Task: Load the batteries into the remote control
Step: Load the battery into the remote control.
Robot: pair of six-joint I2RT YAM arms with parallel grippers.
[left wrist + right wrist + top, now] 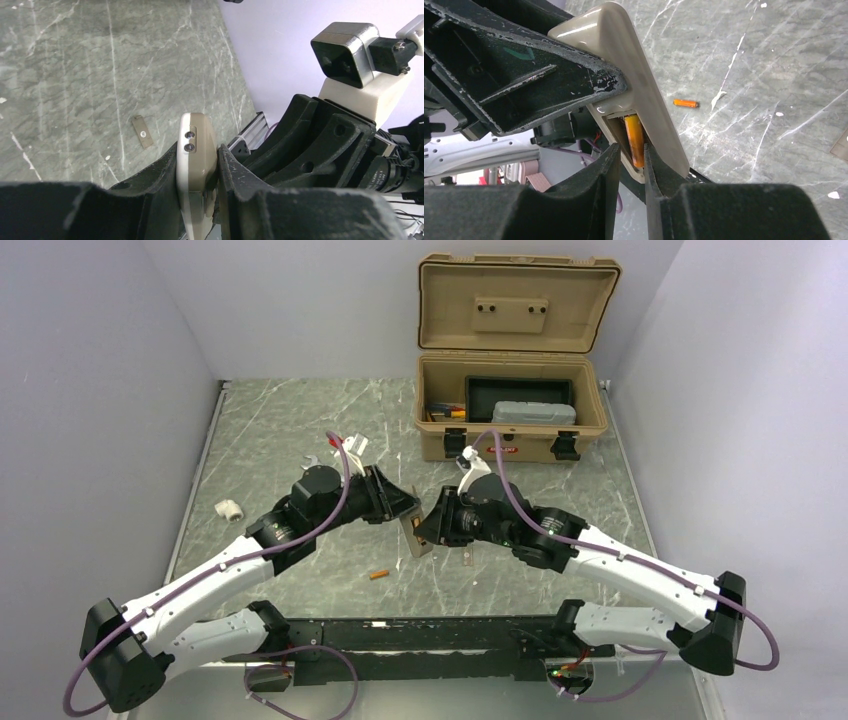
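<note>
My left gripper (403,506) is shut on the remote control (196,150) and holds it on edge above the table between the two arms. The remote's grey-tan back with the open battery bay (624,125) faces my right gripper (631,150). One orange battery (635,140) sits in the bay, its lower end between my right fingertips, which stand almost closed around it. The second battery (378,574) lies loose on the table in front of the arms; it also shows in the right wrist view (686,103).
A small tan flat strip with a hole (143,132) lies on the table to the right of the remote. An open tan toolbox (510,440) stands at the back right. A small white fitting (229,509) lies at the left. Small tools (345,443) lie behind my left arm.
</note>
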